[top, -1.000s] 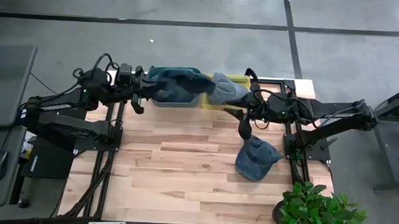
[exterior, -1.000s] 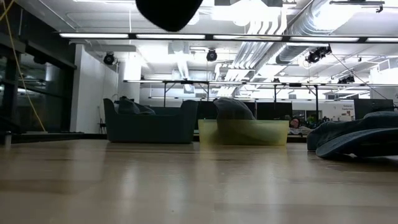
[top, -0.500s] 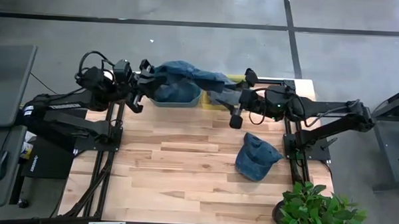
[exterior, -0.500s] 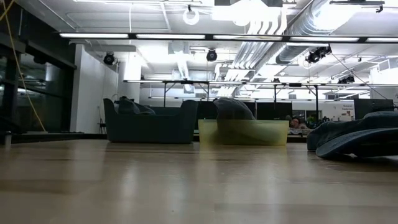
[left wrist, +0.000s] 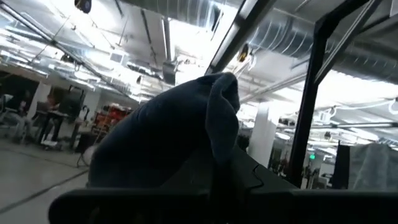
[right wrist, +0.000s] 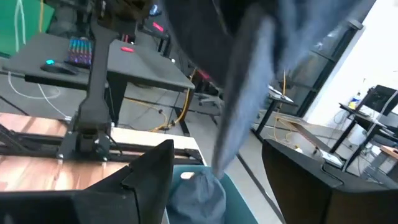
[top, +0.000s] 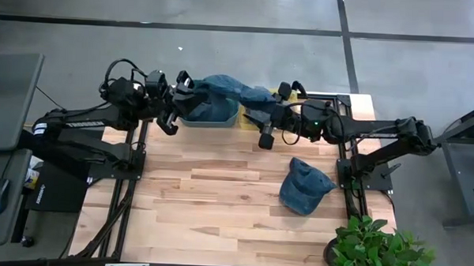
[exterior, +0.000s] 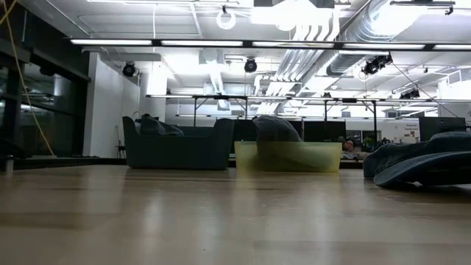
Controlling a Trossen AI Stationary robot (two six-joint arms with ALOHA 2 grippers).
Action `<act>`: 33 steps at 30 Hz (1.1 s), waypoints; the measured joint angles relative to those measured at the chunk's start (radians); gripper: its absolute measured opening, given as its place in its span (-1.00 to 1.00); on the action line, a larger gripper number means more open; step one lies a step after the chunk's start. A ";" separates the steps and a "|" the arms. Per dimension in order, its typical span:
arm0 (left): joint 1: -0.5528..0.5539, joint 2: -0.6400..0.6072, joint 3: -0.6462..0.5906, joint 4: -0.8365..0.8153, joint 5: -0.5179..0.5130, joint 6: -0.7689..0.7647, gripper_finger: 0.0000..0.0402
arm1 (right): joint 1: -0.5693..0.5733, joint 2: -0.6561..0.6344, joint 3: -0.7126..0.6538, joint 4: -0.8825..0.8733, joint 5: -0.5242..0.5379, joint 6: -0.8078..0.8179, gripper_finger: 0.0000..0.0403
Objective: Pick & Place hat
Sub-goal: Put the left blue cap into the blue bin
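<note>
A blue denim hat (top: pixel 223 89) hangs stretched in the air over the blue bin (top: pixel 210 116) at the table's far edge, between both grippers. My left gripper (top: pixel 177 99) is shut on its left end, where the cloth bulges up (left wrist: pixel 168 130). My right gripper (top: pixel 263 122) is at the hat's right end with its fingers wide apart (right wrist: pixel 217 180), and a strip of the hat (right wrist: pixel 249 81) hangs down between them. A second blue hat (top: pixel 304 189) lies crown up on the table's right part (exterior: pixel 427 163). My left gripper holds the hat by its left end (left wrist: pixel 214 155), coming level from the table's left; its own dark fingers hide the exact place. The hat is lifted clear and reaches away toward the right arm. My right gripper stands open around the hanging cloth; whether it touches, I cannot tell.
A yellow bin (top: pixel 249 125) stands right of the blue bin (exterior: pixel 180 147) and holds a dark hat (exterior: pixel 276 129). More blue cloth lies in the blue bin (right wrist: pixel 199 193). A potted plant (top: pixel 375 248) is at the near right corner. The table's middle and near wood is bare but for the second hat.
My right gripper has moved toward the table's left and far edge, from over the yellow bin toward the blue bin. The hat has risen a little further above the bins and been drawn out between the two grippers. My left gripper has lifted a little.
</note>
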 joint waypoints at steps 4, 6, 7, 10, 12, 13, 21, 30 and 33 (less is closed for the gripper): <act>0.000 0.029 0.022 0.008 0.015 -0.003 -0.98 | 0.001 0.008 0.000 0.036 -0.003 0.016 0.18; 0.000 0.034 0.025 -0.005 0.021 -0.011 -0.98 | 0.000 0.008 0.000 0.038 0.004 0.030 0.18; 0.000 0.035 0.026 -0.003 0.022 -0.011 -0.98 | 0.000 0.008 0.000 0.038 0.016 0.039 0.18; 0.000 0.045 0.033 0.005 0.023 -0.019 -0.98 | 0.000 0.008 0.000 0.040 0.035 0.067 0.14; 0.000 0.049 0.031 -0.006 0.023 -0.027 -0.98 | 0.001 0.008 0.000 0.045 0.046 0.071 0.05; 0.000 0.049 0.030 -0.009 0.022 -0.028 -0.98 | 0.001 0.008 0.000 0.045 0.055 0.070 -0.01; 0.000 0.047 0.029 -0.004 0.026 -0.042 -0.98 | 0.001 0.008 0.000 0.045 0.076 0.047 -0.81; -0.001 0.046 0.029 -0.052 0.008 -0.113 -0.76 | 0.001 0.007 0.000 0.052 0.089 0.019 -0.96; 0.000 0.046 0.029 -0.083 -0.022 -0.114 -0.62 | 0.001 0.007 0.000 0.047 0.114 0.016 -0.97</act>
